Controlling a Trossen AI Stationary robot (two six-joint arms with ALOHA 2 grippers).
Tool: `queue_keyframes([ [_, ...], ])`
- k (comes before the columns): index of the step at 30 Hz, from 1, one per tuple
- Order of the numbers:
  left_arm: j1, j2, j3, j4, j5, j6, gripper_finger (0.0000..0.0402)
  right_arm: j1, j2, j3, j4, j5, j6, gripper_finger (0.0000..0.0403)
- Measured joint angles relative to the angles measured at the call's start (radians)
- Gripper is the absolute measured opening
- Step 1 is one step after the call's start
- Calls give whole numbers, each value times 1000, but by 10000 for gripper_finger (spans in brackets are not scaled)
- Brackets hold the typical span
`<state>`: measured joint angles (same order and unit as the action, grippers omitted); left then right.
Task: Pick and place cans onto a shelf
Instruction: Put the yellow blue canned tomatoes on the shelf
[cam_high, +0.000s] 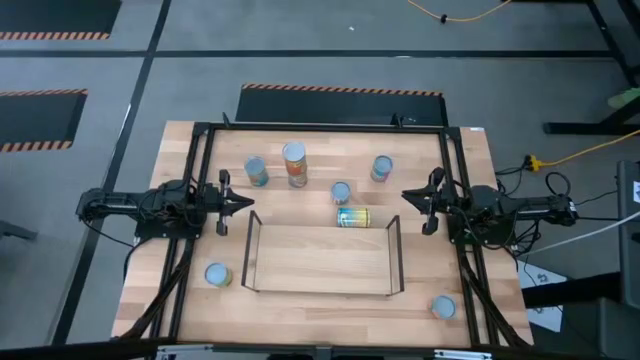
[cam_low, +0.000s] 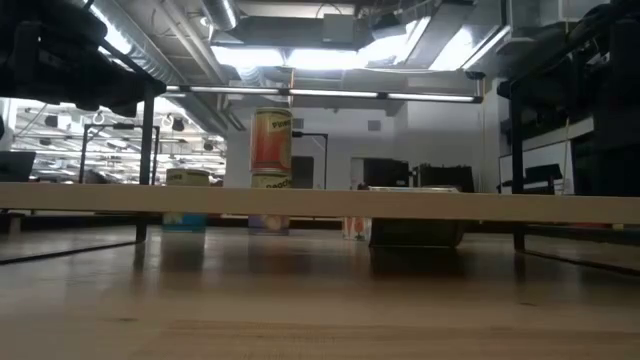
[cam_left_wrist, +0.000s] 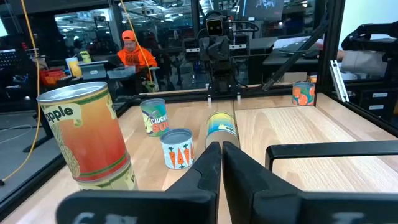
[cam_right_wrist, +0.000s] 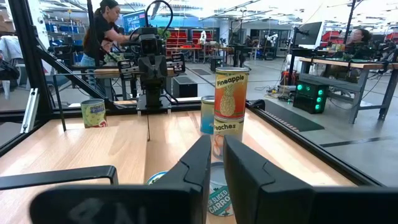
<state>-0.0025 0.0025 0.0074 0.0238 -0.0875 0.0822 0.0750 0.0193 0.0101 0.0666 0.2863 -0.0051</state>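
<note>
We note the left gripper (cam_high: 247, 203) at frame left, jaws pressed together, and the right gripper (cam_high: 405, 196) at frame right, jaws slightly apart, both holding nothing. Between them, just above the bare light-wood shelf (cam_high: 320, 262), a can (cam_high: 353, 217) lies on its side. Other cylindrical cans (cam_high: 294, 164) stand scattered on the bench (cam_high: 470, 160).
</note>
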Motion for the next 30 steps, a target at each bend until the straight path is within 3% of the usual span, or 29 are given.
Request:
queue_keyframes([
  [30, 0, 0, 0, 0, 0, 0, 24, 0, 0, -2, 0, 0, 0, 49],
])
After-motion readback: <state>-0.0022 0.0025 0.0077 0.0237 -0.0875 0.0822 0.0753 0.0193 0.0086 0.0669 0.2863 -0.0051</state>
